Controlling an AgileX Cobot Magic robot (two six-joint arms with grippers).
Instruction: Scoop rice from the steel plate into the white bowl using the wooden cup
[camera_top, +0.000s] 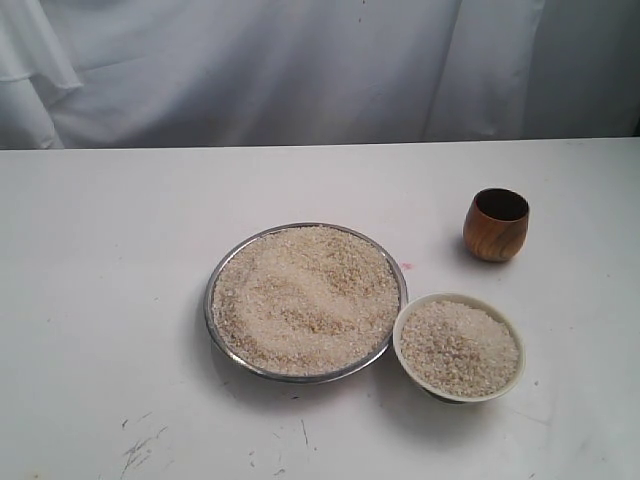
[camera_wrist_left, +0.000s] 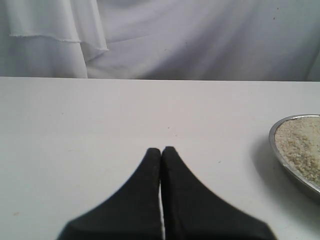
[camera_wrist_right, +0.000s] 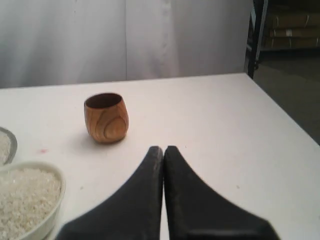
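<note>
The steel plate (camera_top: 216, 272) sits mid-table, heaped with rice (camera_top: 305, 298). The white bowl (camera_top: 404, 351) touches its right side and holds rice too. Behind the bowl, the wooden cup (camera_top: 496, 224) stands upright and apart. No gripper shows in the exterior view. In the left wrist view my left gripper (camera_wrist_left: 161, 149) is shut and holds nothing, over bare table, with the steel plate's rim (camera_wrist_left: 274, 148) off to one side. In the right wrist view my right gripper (camera_wrist_right: 163, 148) is shut and holds nothing, a short way from the wooden cup (camera_wrist_right: 106, 117); the white bowl (camera_wrist_right: 56, 187) is at the frame's corner.
A white table (camera_top: 100, 300) carries everything, with white cloth (camera_top: 300, 70) hanging behind it. The table's right edge (camera_wrist_right: 282, 112) drops to a dark floor with shelving beyond. Scuff marks (camera_top: 140, 450) lie near the front.
</note>
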